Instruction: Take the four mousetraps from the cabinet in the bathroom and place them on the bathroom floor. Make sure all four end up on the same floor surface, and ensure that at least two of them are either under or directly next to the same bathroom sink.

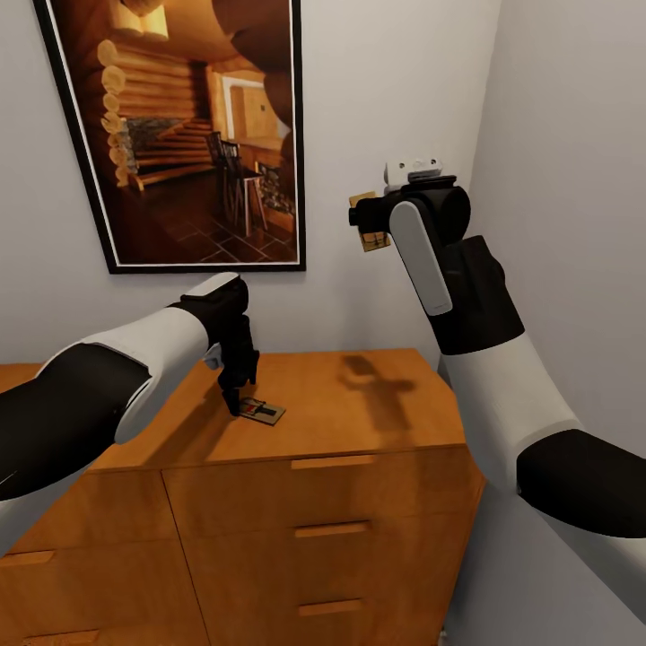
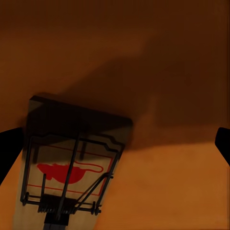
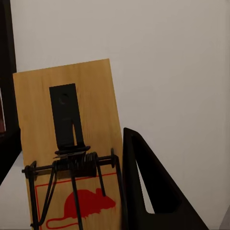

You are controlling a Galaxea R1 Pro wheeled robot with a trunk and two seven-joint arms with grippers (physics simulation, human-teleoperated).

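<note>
Two mousetraps: the right gripper (image 1: 366,218) grips one (image 3: 72,158) raised near the wall; the left gripper (image 1: 235,402), fingers spread, straddles the other (image 1: 261,411) on the cabinet (image 1: 359,422).

The cabinet (image 1: 359,422) is a low orange-brown wooden chest that stands against the pale wall, its right end near the corner of the room. Its flat top is smooth, with a square corner at the front right. Below the top, the front shows flat drawer fronts in rows, each with a slim bar handle. One mousetrap (image 1: 261,412) lies flat on the top, toward the front edge and right of the middle. In the left wrist view the trap (image 2: 72,167) shows a tan board, dark wire parts and a red mouse print, resting on the orange wood (image 2: 167,182).
</note>
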